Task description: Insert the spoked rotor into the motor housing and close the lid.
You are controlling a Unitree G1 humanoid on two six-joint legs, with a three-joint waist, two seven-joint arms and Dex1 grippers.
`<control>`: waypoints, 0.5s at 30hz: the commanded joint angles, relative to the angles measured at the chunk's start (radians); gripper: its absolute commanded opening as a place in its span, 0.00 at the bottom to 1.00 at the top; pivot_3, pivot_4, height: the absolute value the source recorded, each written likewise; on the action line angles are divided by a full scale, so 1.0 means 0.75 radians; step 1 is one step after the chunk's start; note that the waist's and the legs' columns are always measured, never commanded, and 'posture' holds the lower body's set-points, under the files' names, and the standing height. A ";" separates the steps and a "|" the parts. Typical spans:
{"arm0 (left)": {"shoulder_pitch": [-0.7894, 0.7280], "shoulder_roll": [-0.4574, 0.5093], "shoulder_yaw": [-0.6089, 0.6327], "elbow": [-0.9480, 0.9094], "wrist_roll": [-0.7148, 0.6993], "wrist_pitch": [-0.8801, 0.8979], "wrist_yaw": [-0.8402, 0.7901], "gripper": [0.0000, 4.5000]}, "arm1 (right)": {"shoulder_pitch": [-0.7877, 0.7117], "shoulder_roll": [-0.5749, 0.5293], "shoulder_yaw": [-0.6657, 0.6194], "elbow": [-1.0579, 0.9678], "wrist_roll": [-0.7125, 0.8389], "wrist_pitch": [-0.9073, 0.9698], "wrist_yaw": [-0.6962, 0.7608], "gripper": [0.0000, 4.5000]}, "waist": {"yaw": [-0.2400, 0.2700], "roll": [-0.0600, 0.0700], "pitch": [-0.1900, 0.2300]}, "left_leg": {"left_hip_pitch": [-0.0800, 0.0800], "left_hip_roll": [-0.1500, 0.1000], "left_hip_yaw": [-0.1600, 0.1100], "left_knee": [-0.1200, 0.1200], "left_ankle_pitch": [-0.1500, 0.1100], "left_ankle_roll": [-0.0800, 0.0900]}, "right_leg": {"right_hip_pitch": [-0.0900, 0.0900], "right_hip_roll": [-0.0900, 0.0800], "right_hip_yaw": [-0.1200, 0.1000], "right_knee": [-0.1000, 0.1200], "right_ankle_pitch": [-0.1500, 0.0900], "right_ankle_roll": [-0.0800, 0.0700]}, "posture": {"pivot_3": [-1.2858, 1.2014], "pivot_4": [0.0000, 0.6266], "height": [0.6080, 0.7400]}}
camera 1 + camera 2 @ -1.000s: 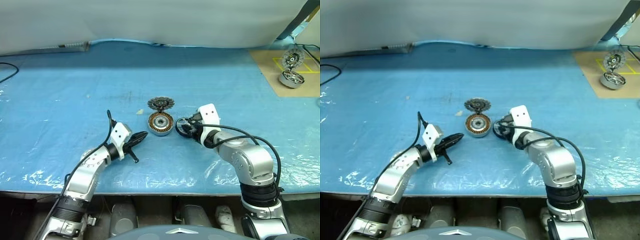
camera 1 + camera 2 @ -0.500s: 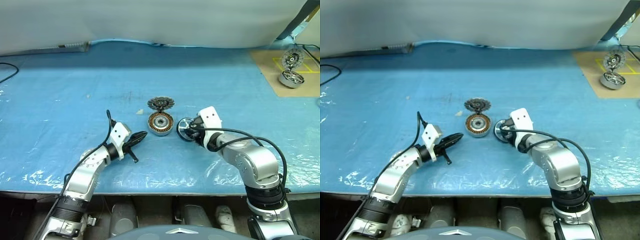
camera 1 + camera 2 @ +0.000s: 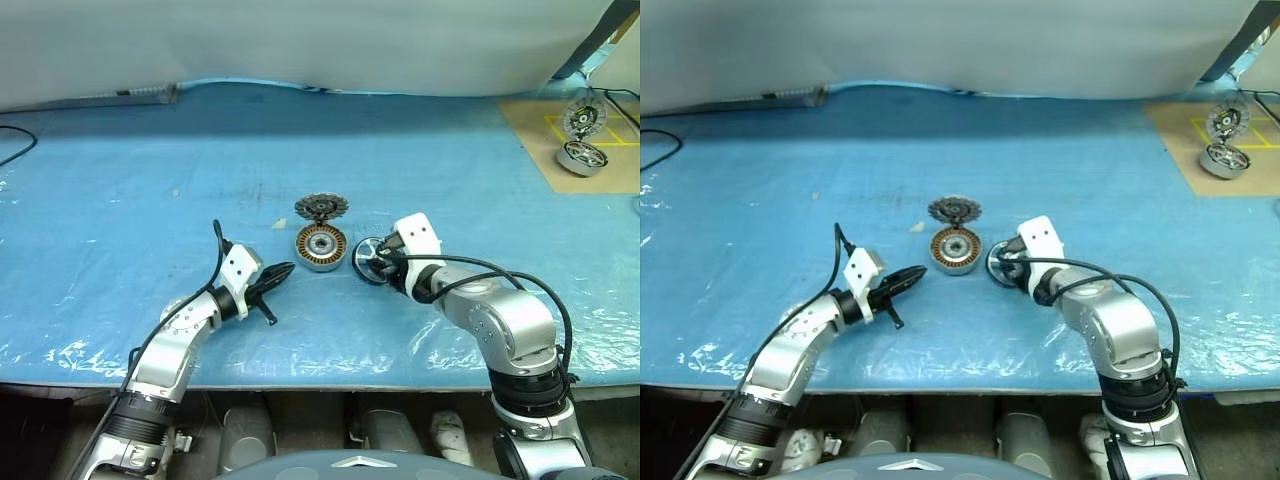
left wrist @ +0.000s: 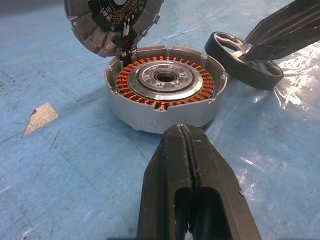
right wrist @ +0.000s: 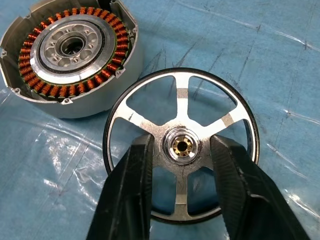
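Note:
The motor housing point(image 3: 321, 246), a silver cup with copper windings, stands mid-table. Its toothed lid point(image 3: 321, 207) is hinged up behind it. Just right of the housing, the spoked rotor point(image 5: 181, 102) lies on the blue sheet, black-rimmed with silver spokes. My right gripper point(image 5: 181, 141) reaches down over the rotor and holds it. One finger point(image 5: 137, 175) stands on each side of the hub. To the left of the housing my left gripper point(image 4: 183, 131) is shut on nothing and points at it, a short way off.
A brown board at the far right carries a chrome spoked drum point(image 3: 583, 157) and a round part point(image 3: 584, 118). A small beige scrap point(image 4: 40, 117) lies by the housing. A black cable point(image 3: 15, 145) lies at the far left. The table's front edge runs close below both arms.
My right gripper has tipped down over the rotor. The rotor's silver face now shows. The left arm has not moved.

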 commanded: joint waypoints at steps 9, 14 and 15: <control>-0.009 -0.008 0.013 -0.018 -0.009 -0.029 0.014 0.00 | -0.079 -0.024 -0.065 -0.052 0.089 0.020 0.132 0.27 | 0.002 0.001 0.000 | 0.000 0.000 0.000 0.000 0.000 0.000 | -0.001 0.000 0.000 -0.001 0.000 0.000 | 0.52 0.24 1.00; -0.020 -0.003 0.019 -0.014 -0.015 -0.030 0.012 0.00 | -0.112 -0.169 -0.052 -0.127 0.214 -0.102 0.362 0.27 | 0.004 0.003 0.001 | -0.002 -0.001 0.000 0.000 0.000 0.000 | -0.002 -0.001 0.000 0.000 0.000 0.000 | 0.52 0.24 1.00; -0.021 -0.002 0.020 -0.014 -0.016 -0.031 0.010 0.00 | -0.118 -0.193 -0.024 -0.132 0.216 -0.131 0.385 0.27 | 0.004 0.003 0.001 | -0.002 0.000 0.000 0.000 0.000 0.000 | -0.002 0.000 0.000 0.000 0.000 0.000 | 0.52 0.24 1.00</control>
